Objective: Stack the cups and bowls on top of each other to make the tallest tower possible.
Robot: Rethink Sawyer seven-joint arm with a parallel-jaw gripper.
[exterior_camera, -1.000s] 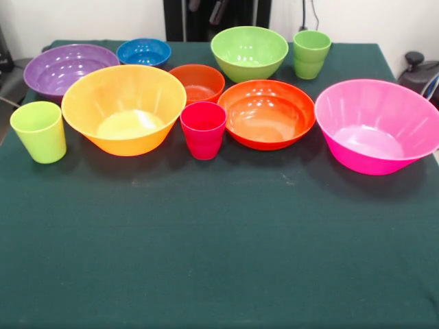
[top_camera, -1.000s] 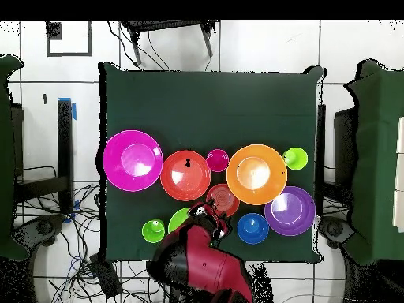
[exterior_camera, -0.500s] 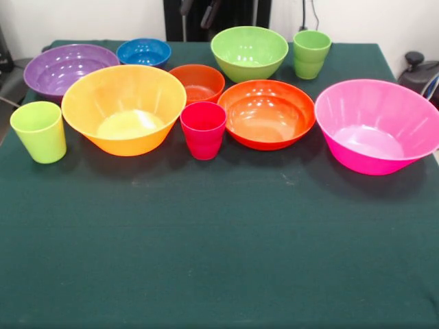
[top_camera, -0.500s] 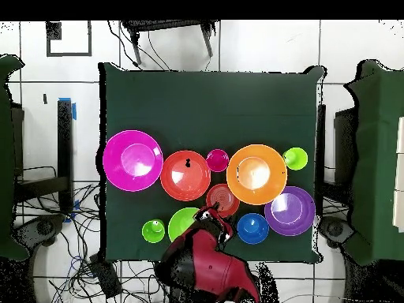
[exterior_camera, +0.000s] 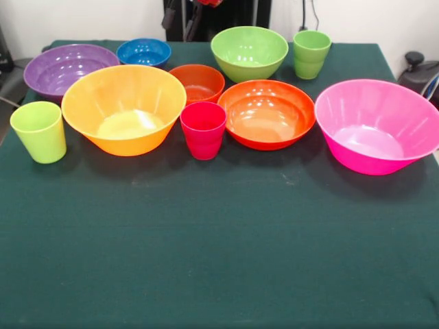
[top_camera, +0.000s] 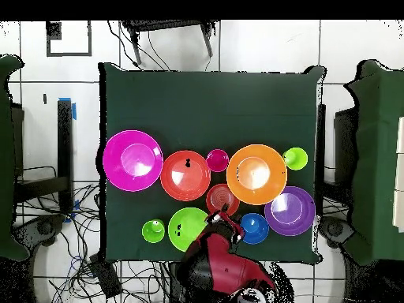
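The arm (top_camera: pixel 225 264) swings off the lime green bowl (exterior_camera: pixel 249 52), its jaws are spread wide, and no stacking has started.

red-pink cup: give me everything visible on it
The red-pink cup is a small tapered tumbler of glossy, plastic-looking material, standing upright and rim-up on the green tablecloth, seemingly empty. It sits between the yellow-orange bowl and the medium orange bowl, in front of the small dark orange bowl. It appears close to the yellow-orange bowl; contact cannot be told. Nothing is stacked on it.
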